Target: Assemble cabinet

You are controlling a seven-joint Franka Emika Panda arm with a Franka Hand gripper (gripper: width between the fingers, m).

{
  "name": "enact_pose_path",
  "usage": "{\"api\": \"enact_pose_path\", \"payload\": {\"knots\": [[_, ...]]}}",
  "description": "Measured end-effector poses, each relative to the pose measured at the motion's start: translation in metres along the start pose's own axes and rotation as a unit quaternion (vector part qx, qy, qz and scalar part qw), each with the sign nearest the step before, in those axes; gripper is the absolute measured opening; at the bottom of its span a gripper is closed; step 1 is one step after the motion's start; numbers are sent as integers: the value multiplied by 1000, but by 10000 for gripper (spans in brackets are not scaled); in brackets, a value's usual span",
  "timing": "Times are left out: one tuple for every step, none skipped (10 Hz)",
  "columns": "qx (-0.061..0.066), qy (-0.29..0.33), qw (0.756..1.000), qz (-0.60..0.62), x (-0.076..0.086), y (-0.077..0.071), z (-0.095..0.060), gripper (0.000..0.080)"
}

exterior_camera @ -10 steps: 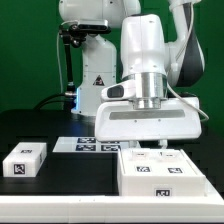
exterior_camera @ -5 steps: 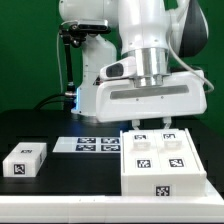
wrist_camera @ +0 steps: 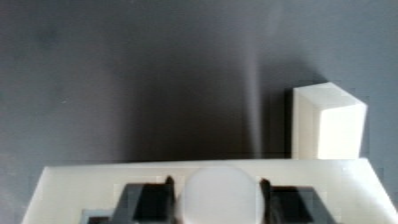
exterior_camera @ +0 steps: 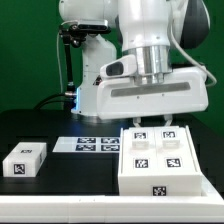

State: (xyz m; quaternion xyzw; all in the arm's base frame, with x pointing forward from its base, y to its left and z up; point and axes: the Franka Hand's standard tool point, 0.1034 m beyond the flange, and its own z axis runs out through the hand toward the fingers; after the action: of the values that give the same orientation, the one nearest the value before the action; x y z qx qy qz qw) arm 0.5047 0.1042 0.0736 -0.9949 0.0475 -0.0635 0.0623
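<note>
The gripper point(exterior_camera: 153, 126) has risen slightly over the cabinet point(exterior_camera: 160, 172), jaws closed on it; two panels point(exterior_camera: 143, 152) look seated, one block point(exterior_camera: 25, 160) lies loose.

Marker board point(exterior_camera: 92, 146) lies flat on black table point(exterior_camera: 60, 125), tags up, approx midway btwn front & back edges. Its end twd the exterior view's right is hidden. Past the back edge: green wall point(exterior_camera: 25, 60), w/ black device point(exterior_camera: 78, 30) atop a pole point(exterior_camera: 66, 65).
</note>
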Motion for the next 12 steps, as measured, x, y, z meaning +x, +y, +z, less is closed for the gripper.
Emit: {"api": "enact_pose_path", "payload": {"knots": [[-7,-27,1000,-4,6,-2,-17,219],[-18,-52,998,1,13,-5,-29,219],[-27,-63,998,4,21,-9,-35,219],[-26,-52,998,3,21,-6,-31,219],[-27,-55,998,3,18,-5,-29,219],[-26,-55,998,3,19,-5,-29,219],[-27,-55,998,2,19,-5,-30,219],[-35,-72,997,-14,19,-6,-34,219],[-43,-82,995,-29,27,-8,-42,219],[-49,-105,993,-36,33,-8,-51,219],[-52,-116,991,-40,51,-12,-62,219],[-51,-102,993,-40,55,-12,-57,219]]}}
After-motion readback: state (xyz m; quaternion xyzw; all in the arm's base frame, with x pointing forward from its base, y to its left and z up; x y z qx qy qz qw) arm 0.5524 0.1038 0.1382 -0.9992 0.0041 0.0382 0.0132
